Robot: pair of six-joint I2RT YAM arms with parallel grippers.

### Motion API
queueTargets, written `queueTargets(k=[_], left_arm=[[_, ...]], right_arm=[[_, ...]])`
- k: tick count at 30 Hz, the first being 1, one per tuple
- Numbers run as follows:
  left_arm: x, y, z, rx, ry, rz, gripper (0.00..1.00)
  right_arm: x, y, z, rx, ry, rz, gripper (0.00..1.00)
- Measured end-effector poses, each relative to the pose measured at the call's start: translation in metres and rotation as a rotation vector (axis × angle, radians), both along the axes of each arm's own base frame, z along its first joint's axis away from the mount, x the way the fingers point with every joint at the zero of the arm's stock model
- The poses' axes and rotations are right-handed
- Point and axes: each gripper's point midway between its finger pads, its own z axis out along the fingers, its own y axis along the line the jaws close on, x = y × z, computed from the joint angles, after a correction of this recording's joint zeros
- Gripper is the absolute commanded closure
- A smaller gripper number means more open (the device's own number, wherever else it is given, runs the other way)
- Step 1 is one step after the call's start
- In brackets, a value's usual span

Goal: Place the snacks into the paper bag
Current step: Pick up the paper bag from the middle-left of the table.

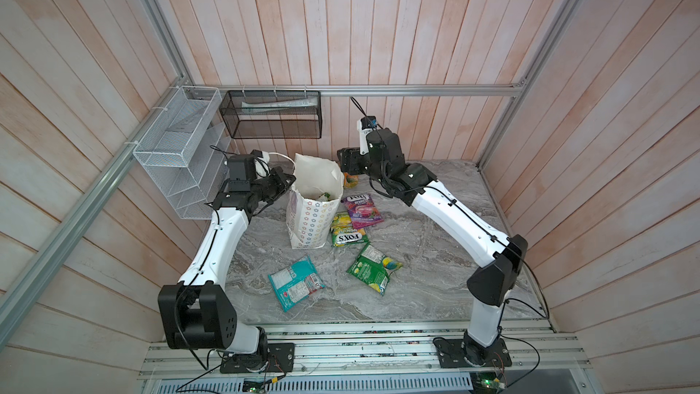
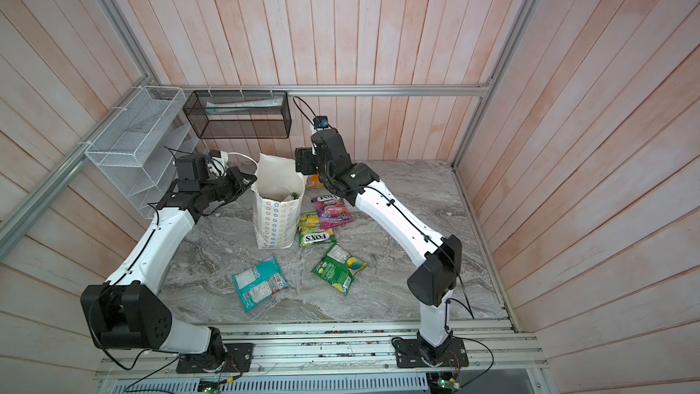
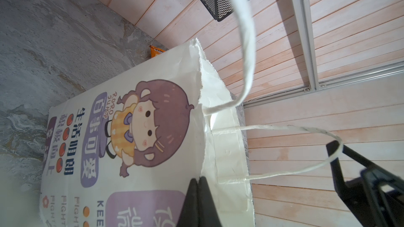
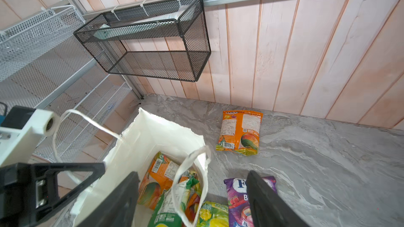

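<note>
My left arm (image 1: 221, 238) rises from its base at the near edge, bends at the elbow and reaches inward, wrist roughly level; my left gripper (image 3: 197, 181) has its jaws pressed together. My right arm (image 1: 456, 217) mirrors it from the opposite side, wrist raised higher and pitched downward; my right gripper (image 4: 192, 173) stands with its fingers (image 4: 122, 197) spread wide apart

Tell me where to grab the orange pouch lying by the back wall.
Pinch the orange pouch at its wrinkled end seam nearest the right gripper, coming down from above: it lies flat on the tabletop, so that raised edge is probably easiest.
</note>
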Motion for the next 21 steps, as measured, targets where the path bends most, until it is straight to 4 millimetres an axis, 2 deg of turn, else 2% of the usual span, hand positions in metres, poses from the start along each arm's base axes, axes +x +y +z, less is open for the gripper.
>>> queueTargets(k=[3, 4, 7, 11, 15, 18, 21], left_arm=[[0.000, 0.000, 0.000, 0.000, 0.000, 0.000, 1.00], [0.000, 0.000, 0.000, 0.000, 0.000, 0.000, 1.00], [0.000, 0.000, 0.000, 0.000, 0.000, 0.000, 1.00], [0.000, 0.001, 0.000, 0.000, 0.000, 0.003, 1.00], [0.002, 0.010, -0.001, 0.003, 0.006, 0.027, 1.00], [0.003, 0.022, -0.003, 0.006, 0.016, 0.058, 1.00], [0.002, 0.029, 0.003, -0.004, 0.008, 0.081, 1.00]], right_arm=[[0.013, 0.009, -0.014, 0.012, 0.034, 0.009, 0.42], [0.017, 0.011, -0.020, 0.008, 0.048, 0.015, 0.54], [0.023, 0.019, -0.031, 0.006, 0.080, 0.034, 1.00], [0.019, 0.028, -0.030, 0.022, 0.101, 0.086, 1.00], [0.006, 0.042, -0.017, 0.064, 0.106, 0.193, 1.00], [-0.003, 0.058, 0.021, 0.125, 0.061, 0.277, 1.00], [-0.016, 0.064, 0.055, 0.163, 0.005, 0.330, 1.00]])
